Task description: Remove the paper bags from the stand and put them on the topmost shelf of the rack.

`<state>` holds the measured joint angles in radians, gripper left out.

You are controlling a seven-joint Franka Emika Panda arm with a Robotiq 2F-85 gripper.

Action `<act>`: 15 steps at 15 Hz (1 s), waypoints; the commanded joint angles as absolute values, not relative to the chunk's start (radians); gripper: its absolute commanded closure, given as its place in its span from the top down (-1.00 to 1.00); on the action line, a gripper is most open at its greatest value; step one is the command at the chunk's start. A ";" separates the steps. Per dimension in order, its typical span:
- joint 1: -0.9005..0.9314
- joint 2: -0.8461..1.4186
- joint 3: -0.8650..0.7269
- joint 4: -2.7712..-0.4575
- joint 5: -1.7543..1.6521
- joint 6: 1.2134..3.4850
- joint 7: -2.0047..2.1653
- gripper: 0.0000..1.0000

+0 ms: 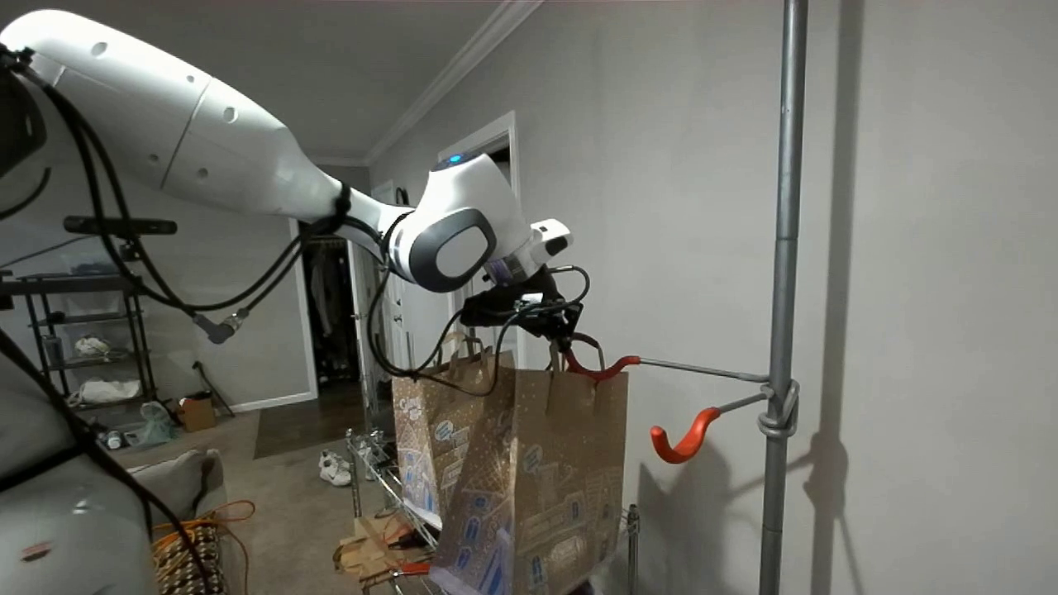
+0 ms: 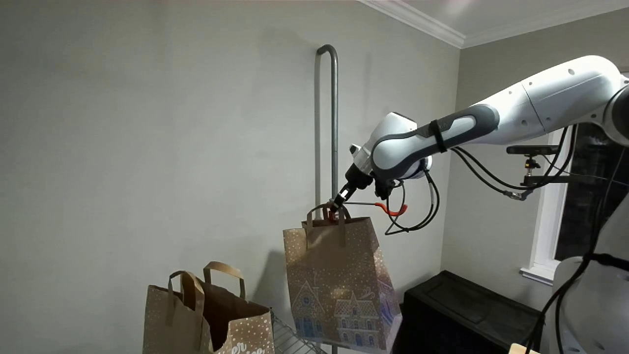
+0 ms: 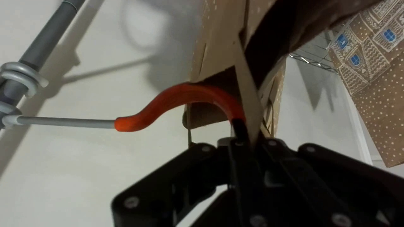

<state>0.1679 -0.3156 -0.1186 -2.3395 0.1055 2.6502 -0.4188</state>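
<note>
A tall brown paper bag (image 2: 339, 282), speckled with pale dots and printed with houses, hangs slightly tilted below my one gripper (image 2: 335, 206), and a second paper bag (image 2: 184, 322), its two handles looping upward, stands open-topped at the rack (image 1: 633, 537), so I count two. The wrist view shows my fingers (image 3: 240, 164) pinched narrow, holding a strip of the first bag's handle (image 3: 251, 101). Close by rises a single grey stand (image 1: 787, 289) with two orange-red hooks (image 1: 688, 438): one curves in among the hanging bag's handles, the other juts out apart from the bags. I cannot tell whether the upper hook or my grip bears the weight. Of the one chrome rack I see two posts (image 1: 356, 487) and the topmost shelf (image 2: 292, 339), an open wire grid showing between the bags; the second bag rests on it, its base partly hidden. Around all this is a plain grey wall (image 1: 678, 207) topped by white moulding (image 2: 422, 24), with carpet (image 1: 289, 504) below, white sneakers (image 1: 335, 469) on the floor, one brown box (image 1: 197, 413), one dark shelving unit (image 1: 70, 287) loaded with things, clothes (image 1: 326, 289) hanging past a doorway (image 1: 307, 347), one black lidded chest (image 2: 471, 305), and one dark window (image 2: 577, 221) behind my white arm (image 2: 516, 118).
</note>
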 commanded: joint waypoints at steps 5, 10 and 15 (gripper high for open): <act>0.157 -0.295 -0.060 -2.308 0.091 2.656 -0.380 -0.90; 0.146 -0.231 -0.042 -2.285 0.075 2.648 -0.370 -0.90; 0.118 -0.171 -0.022 -2.248 0.018 2.644 -0.334 -0.90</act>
<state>0.1528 -0.2052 -0.0485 -2.2857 0.0655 2.6509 -0.3812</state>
